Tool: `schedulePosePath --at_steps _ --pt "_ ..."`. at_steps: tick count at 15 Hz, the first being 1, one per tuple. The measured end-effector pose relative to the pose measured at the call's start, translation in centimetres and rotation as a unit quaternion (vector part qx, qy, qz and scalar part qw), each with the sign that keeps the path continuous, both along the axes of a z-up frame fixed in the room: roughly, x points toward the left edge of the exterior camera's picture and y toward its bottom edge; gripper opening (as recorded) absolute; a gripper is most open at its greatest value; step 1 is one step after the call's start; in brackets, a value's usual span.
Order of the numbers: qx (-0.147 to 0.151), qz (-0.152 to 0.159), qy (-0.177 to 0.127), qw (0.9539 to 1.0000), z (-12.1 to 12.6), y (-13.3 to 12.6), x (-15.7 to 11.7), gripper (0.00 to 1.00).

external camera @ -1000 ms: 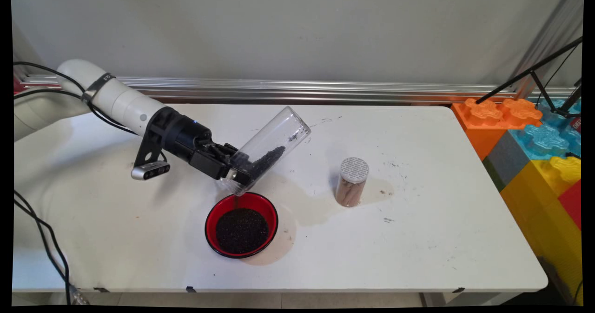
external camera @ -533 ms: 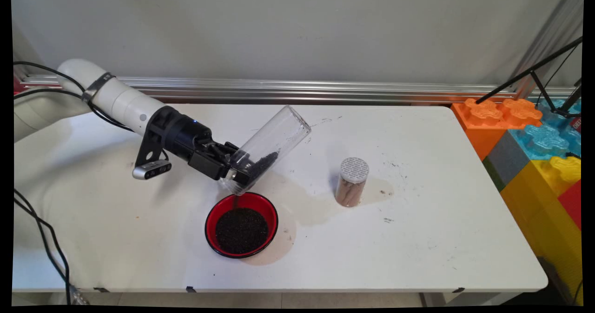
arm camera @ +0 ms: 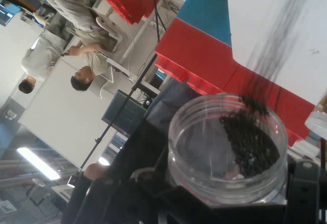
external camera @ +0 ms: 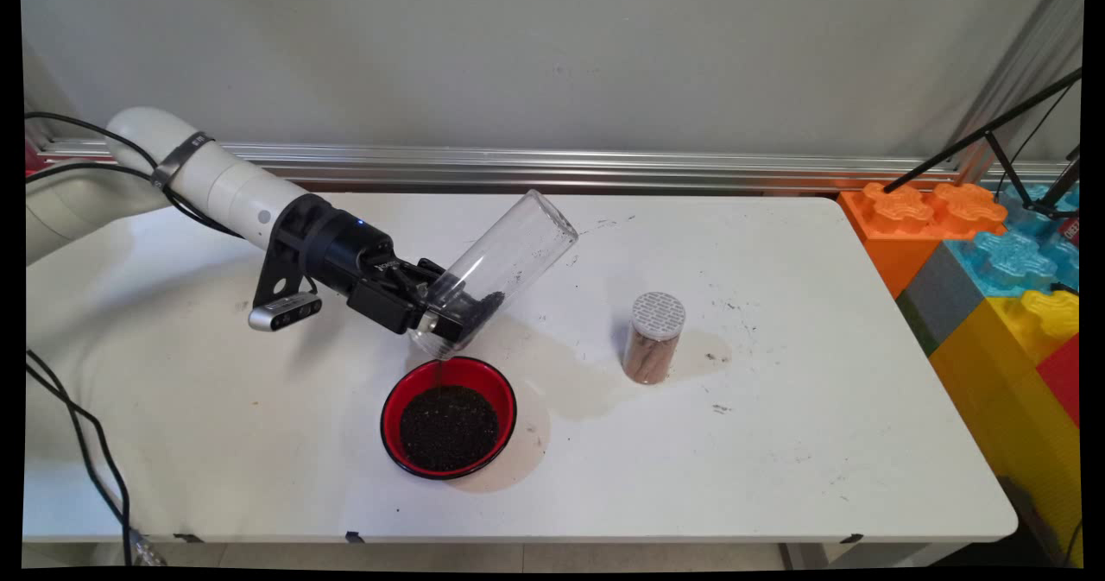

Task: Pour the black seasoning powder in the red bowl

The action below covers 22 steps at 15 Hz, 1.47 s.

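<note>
My gripper [external camera: 440,315] is shut on a clear plastic jar [external camera: 496,270], held tipped with its mouth down and its base up to the right. A thin stream of dark grains falls from the mouth into a red bowl [external camera: 393,404] just below, which holds a heap of the same dark grains [external camera: 449,427]. Only a small clump of grains is left near the jar's mouth. In the hand view the jar [arm camera: 204,152] fills the lower middle, with dark grains [arm camera: 250,142] sliding along its wall.
A small jar of brown stuff with a perforated grey lid [external camera: 653,337] stands to the right of the bowl, on a faint stain. Large coloured building blocks [external camera: 993,262] stand at the table's right end. Black cables [external camera: 78,443] hang at the left.
The jar has tipped steeper, its base rising a little. The dark grains inside have dwindled from a long streak to a small clump near the mouth, and the bowl's heap has grown.
</note>
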<state>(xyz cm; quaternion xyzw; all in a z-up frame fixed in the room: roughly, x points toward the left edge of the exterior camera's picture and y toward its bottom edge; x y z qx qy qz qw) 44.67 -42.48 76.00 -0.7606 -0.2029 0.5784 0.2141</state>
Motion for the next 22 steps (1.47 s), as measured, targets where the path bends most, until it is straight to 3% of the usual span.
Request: schedulePosePath --at_steps 22 --pt "-0.051 -0.022 0.011 0.9984 0.46 -0.09 -0.31 0.0"
